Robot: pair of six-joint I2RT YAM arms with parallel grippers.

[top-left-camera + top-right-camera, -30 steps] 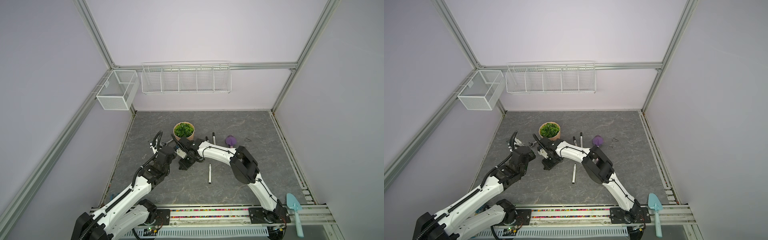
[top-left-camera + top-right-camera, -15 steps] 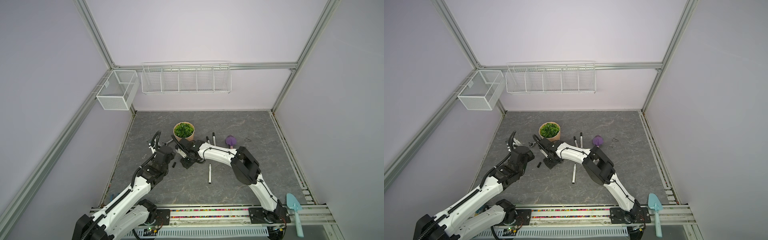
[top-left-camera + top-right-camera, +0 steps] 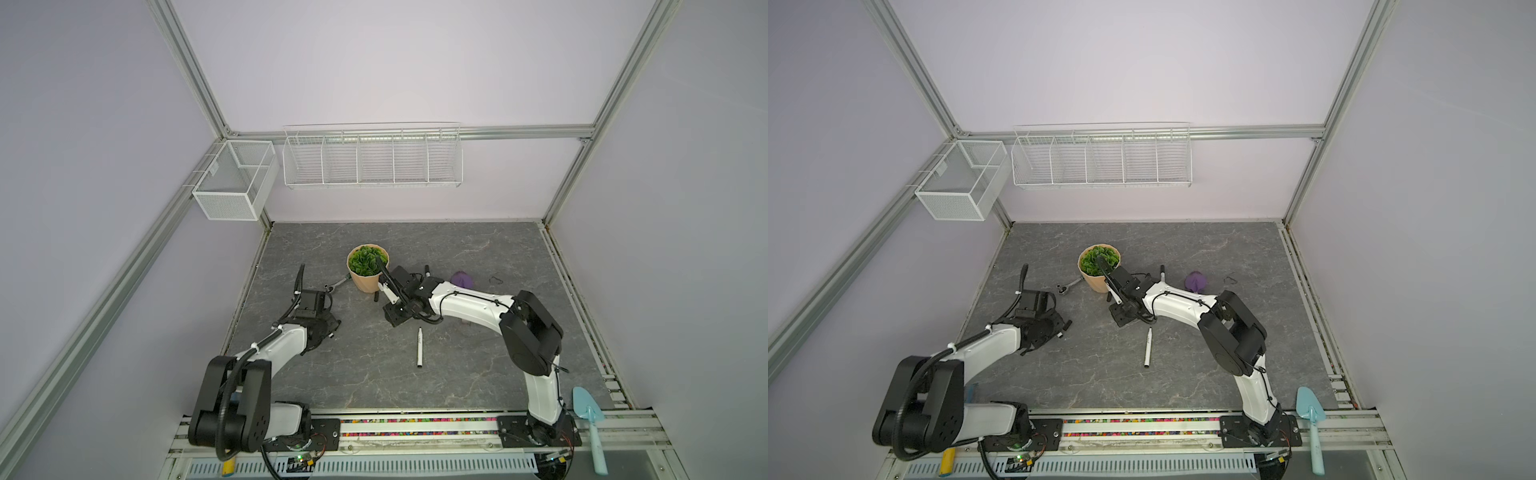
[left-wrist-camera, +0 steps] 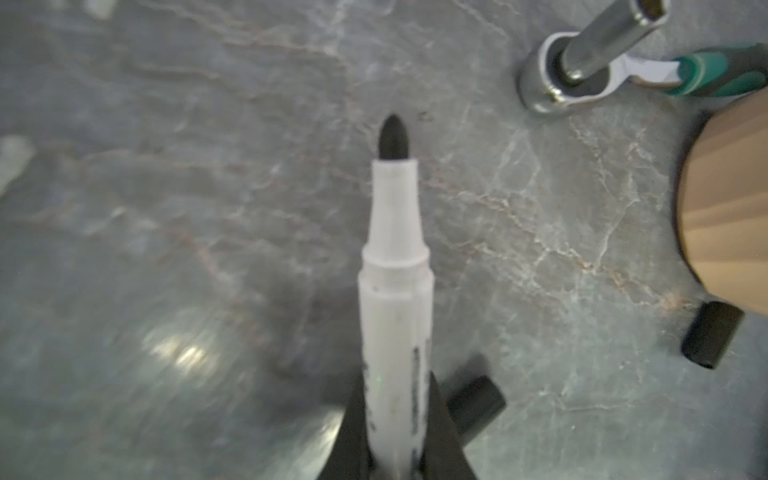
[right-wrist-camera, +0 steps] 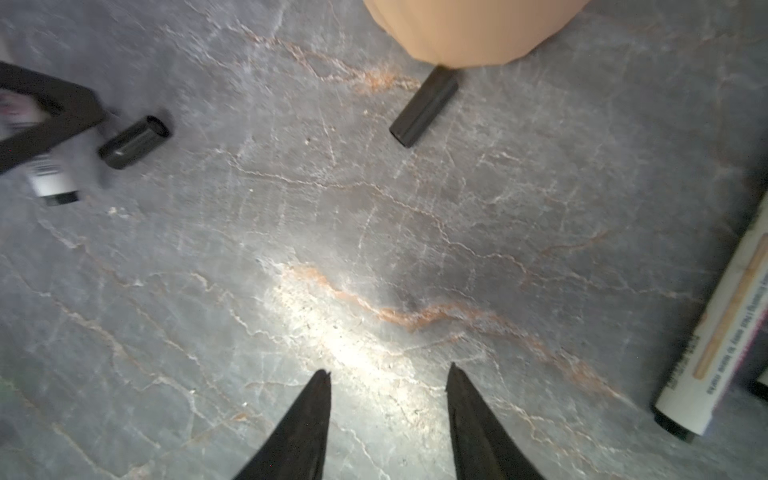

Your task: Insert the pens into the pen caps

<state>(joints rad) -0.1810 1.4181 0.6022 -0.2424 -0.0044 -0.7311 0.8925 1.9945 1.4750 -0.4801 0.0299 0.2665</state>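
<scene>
The left tool is clamping the held pen, a slim white marker, around its printed barrel. The left wrist view is showing this pen close up: a stepped white collar is narrowing to a small dark bullet tip, bare of any cap, pointing out over the grey marbled bench. Just beside that tool the first cap, short, black and cylindrical, is lying on its side. A second cap is lying against the foot of the tan plant pot, near a metal ratchet wrench. The right wrist view is adding what that view is hiding: the first cap's hollow end and the held pen's black butt end poking out behind the left tool. It is also showing the right tool hovering over bare bench, jaws apart, gripping nothing. Only the top views are showing a loose pen lying alone just in front of the right arm. They are also showing a far pen peeking out behind that arm, between the pot and a purple scoop.
</scene>
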